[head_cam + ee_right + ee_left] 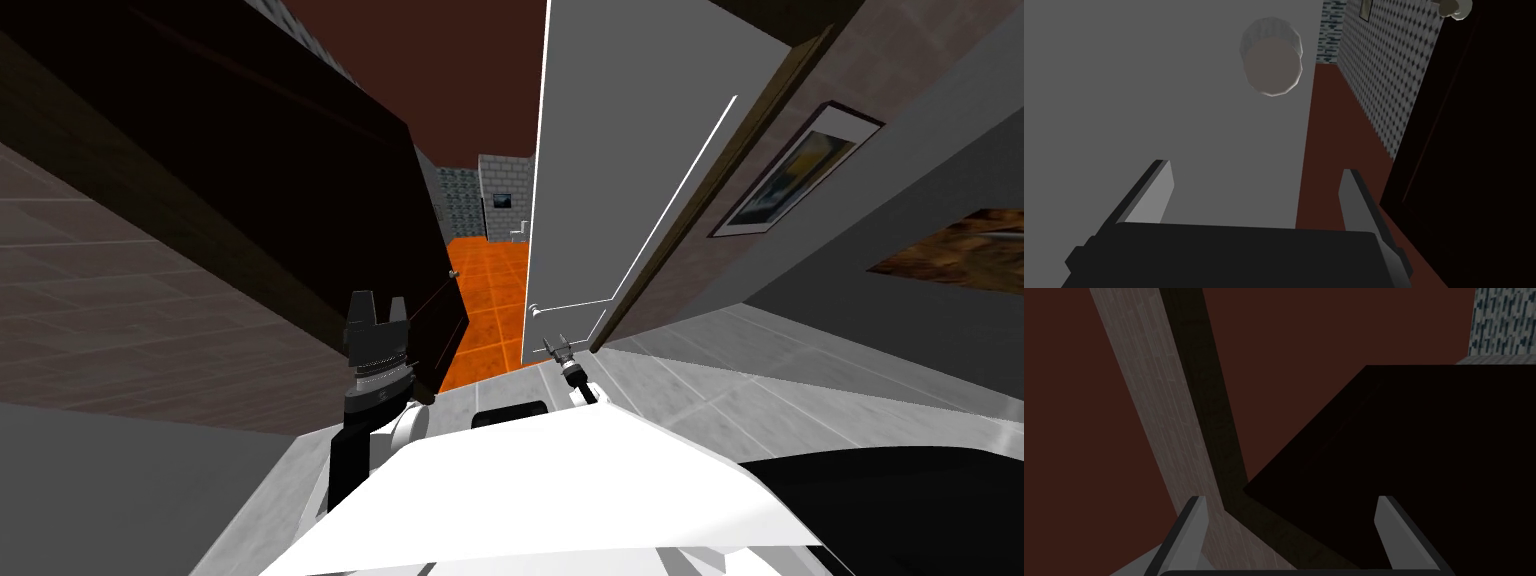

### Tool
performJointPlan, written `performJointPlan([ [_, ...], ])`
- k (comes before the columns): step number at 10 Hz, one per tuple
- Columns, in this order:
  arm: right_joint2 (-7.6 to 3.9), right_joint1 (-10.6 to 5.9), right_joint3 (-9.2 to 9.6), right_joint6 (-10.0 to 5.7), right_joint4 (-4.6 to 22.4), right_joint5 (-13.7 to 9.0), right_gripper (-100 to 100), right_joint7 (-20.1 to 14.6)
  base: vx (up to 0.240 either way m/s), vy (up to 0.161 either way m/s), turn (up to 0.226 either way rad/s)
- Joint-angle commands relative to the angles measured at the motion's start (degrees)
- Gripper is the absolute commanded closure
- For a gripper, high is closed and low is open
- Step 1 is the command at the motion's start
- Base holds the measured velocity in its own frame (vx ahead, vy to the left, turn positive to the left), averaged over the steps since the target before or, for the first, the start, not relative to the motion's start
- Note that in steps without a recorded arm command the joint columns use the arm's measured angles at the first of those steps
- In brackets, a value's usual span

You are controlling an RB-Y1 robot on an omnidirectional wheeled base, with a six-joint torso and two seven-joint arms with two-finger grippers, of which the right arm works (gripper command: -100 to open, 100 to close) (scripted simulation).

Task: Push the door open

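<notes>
Right end effector [1256, 167] is released, fingers spread and holding nothing. It points straight at the grey door [600, 180], just beside the face and a little under the round knob [1271, 62]. Can't tell if the fingertips touch the panel yet.

The door stands upright with its long axis vertical. Its free edge is on the knob side next to the gap, and the hinge side is at the brown frame [700, 200] to my right. The right arm is the nearer one, and a push near the knob side probably gives the best swing.

Left end effector [377, 305] is also released and empty, raised in front of the dark door [250, 170] across the gap.

Orange floor [490, 300] shows through the gap between the two doors, so there is open room beyond. Clearance is narrow, since the dark door's edge sits near the right arm's path.
</notes>
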Motion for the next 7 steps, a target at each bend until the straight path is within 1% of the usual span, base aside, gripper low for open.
performJointPlan([
  [1,0.04,-0.12,-0.18,0.03,0.2,-0.1,-100,0.3,0.198,0.026,0.04],
  [7,0.67,-0.49,-0.9,0.15,0.8,-0.4,-100,1.3,0.204,0.013,0.026],
])
